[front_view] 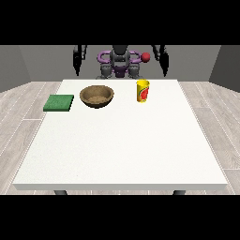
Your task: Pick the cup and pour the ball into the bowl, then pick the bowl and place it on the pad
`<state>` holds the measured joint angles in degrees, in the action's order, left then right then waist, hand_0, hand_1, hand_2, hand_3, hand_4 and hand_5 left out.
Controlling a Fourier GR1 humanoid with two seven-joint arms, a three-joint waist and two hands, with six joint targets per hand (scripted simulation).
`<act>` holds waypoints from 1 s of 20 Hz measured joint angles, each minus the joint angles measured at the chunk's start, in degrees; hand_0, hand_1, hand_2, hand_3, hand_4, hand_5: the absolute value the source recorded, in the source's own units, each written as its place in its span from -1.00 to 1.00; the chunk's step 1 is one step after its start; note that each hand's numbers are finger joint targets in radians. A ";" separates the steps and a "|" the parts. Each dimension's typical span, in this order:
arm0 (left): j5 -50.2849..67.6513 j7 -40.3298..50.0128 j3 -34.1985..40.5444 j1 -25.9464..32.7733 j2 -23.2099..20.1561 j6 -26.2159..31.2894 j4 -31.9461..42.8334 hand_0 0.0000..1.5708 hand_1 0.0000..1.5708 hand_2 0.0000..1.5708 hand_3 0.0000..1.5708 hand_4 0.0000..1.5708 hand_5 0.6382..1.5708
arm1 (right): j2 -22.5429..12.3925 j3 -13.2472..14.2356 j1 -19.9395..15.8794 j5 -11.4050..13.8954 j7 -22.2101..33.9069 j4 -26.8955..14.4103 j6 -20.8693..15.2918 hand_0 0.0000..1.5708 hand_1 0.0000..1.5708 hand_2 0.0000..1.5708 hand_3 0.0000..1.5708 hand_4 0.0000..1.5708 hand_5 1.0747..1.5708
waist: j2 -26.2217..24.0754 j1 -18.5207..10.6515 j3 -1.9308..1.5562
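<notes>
White table [122, 150] surface carries the cup, bowl and pad. Both hands, at the view's left [77, 58] and right [161, 58], hang raised behind it; finger state cannot be determined. Yellow cup [143, 90] stands upright beside the brown bowl [97, 96]; green pad [59, 103] lies beyond the bowl, at left.

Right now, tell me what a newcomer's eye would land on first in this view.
The yellow cup with a red mark stands out most, upright at the far side of the white table, right of centre. Left of it and apart sits the brown bowl, and further left the green pad lies flat near the table's left edge.
</notes>
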<state>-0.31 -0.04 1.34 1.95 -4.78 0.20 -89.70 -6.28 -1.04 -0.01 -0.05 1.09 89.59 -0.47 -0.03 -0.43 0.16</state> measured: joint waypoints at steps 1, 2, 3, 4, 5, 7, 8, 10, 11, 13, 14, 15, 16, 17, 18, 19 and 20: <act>0.02 0.44 0.10 -0.01 -0.30 0.04 -0.64 -1.00 -1.00 -1.00 -1.00 -1.00 0.98 | -0.24 0.08 -0.08 -0.08 0.47 0.66 0.05 -1.00 -1.00 -1.00 -1.00 -0.26 1.00 | -1.80 -0.03 -0.04; 0.06 0.94 0.15 -0.10 -0.58 0.10 -1.36 -1.00 -1.00 -1.00 -1.00 -1.00 0.98 | -0.51 0.16 -0.19 -0.15 0.94 1.41 0.11 -1.00 -1.00 -1.00 -1.00 -0.26 1.00 | -3.62 0.04 -0.07; 0.11 1.47 0.19 -0.18 -0.87 0.19 -2.07 -1.00 -1.00 -1.00 -1.00 -1.00 0.98 | -0.76 0.22 -0.31 -0.23 1.47 2.13 0.17 -1.00 -1.00 -1.00 -1.00 -0.26 1.00 | -5.41 0.04 -0.11; 0.15 2.01 0.27 -0.32 -1.20 0.27 -2.80 -1.00 -1.00 -1.00 -1.00 -1.00 0.98 | -0.98 0.26 -0.49 -0.33 2.04 2.83 0.24 -1.00 -1.00 -1.00 -1.00 -0.26 1.00 | -7.15 -0.01 -0.15; 0.20 2.62 0.34 -0.46 -1.52 0.36 -3.49 -1.00 -1.00 -1.00 -1.00 -1.00 0.98 | -1.22 0.34 -0.67 -0.46 2.63 3.52 0.31 -1.00 -1.00 -1.00 -1.00 -0.26 1.00 | -8.85 -0.02 -0.19; 1.64 4.59 0.02 0.34 -0.77 0.69 -5.18 -1.00 -1.00 -1.00 -1.00 -1.00 0.98 | -0.19 0.07 0.63 -1.88 4.34 5.00 0.34 -1.00 -1.00 -1.00 -1.00 -0.31 1.00 | -13.52 0.29 -0.21; 2.99 5.76 -1.03 1.76 0.40 0.71 -6.25 -1.00 -1.00 -1.00 -1.00 -1.00 0.98 | 0.89 -0.12 2.27 -3.21 5.46 5.72 0.34 -1.00 -1.00 -1.00 -1.00 -0.34 1.00 | -16.23 0.49 -0.20; 5.06 9.53 -2.26 3.88 2.06 0.47 -9.05 -1.00 -1.00 -1.00 -1.00 -1.00 0.97 | 2.04 -0.12 5.25 -5.64 8.39 7.56 0.42 -1.00 -1.00 -1.00 -1.00 -0.33 0.99 | -20.69 0.50 -0.21; 5.80 10.75 -2.61 5.38 2.44 0.55 -10.35 -1.00 -1.00 -1.00 -1.00 -1.00 0.97 | 2.66 -0.45 6.69 -6.36 9.94 8.94 0.14 -1.00 -1.00 -1.00 -1.00 -0.33 0.99 | -22.25 0.69 -0.20; 6.32 13.73 -3.90 7.46 3.20 -0.31 -13.79 -1.00 -1.00 -1.00 -1.00 -1.00 0.96 | 2.80 -0.31 9.48 -8.03 12.35 11.99 0.26 -1.00 -1.00 -1.00 -1.00 -0.33 0.99 | -24.12 0.71 -0.20; 6.43 15.03 -4.18 8.48 3.40 -0.76 -15.37 -1.00 -1.00 -1.00 -1.00 -1.00 0.96 | 2.63 -0.31 10.50 -8.90 14.03 14.06 0.38 -1.00 -1.00 -1.00 -1.00 -0.33 1.00 | -24.87 0.97 -0.20; 6.43 16.54 -5.04 8.83 3.68 -1.55 -17.27 -1.00 -1.00 -1.00 -1.00 -1.00 0.96 | 2.41 -0.02 10.94 -9.71 15.68 16.06 0.27 -1.00 -1.00 -1.00 -1.00 -0.34 0.99 | -25.03 1.01 -0.19; 6.50 17.49 -5.62 9.46 3.80 -1.71 -19.36 -1.00 -1.00 -1.00 -1.00 -1.00 0.95 | 2.16 0.48 11.78 -10.40 16.04 17.67 0.44 -1.00 -1.00 -1.00 -1.00 -0.35 1.00 | -24.59 0.82 -0.18; 5.99 17.99 -6.27 10.16 4.00 -2.22 -20.98 -1.00 -1.00 -1.00 -1.00 -1.00 0.96 | 2.43 -0.23 12.81 -10.30 16.49 19.66 0.36 -1.00 -1.00 -1.00 -1.00 -0.36 1.00 | -24.18 1.06 -0.18; 5.46 18.30 -7.89 10.52 4.16 -3.14 -22.57 -1.00 -1.00 -1.00 -1.00 -1.00 0.95 | 2.28 0.18 13.41 -10.57 16.26 20.86 0.48 -1.00 -1.00 -1.00 -1.00 -0.38 1.00 | -23.20 0.88 -0.17; 5.01 17.24 -8.91 11.36 4.29 -3.47 -23.57 -1.00 -1.00 -1.00 -1.00 -1.00 0.95 | 2.44 0.33 13.64 -10.70 16.11 22.00 0.33 -1.00 -1.00 -1.00 -1.00 -0.39 1.00 | -21.89 0.79 -0.18; 4.32 16.80 -9.64 11.40 4.39 -4.17 -24.46 -1.00 -1.00 -1.00 -1.00 -1.00 0.95 | 2.02 1.03 14.11 -11.69 15.95 23.15 1.04 -1.00 -1.00 -1.00 -1.00 -0.40 1.00 | -20.61 0.90 -0.17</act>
<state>4.00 16.76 -8.30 13.34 -0.39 -3.97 -114.16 -4.25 -0.01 14.10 -11.74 17.04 112.74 0.58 -20.64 0.47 -0.01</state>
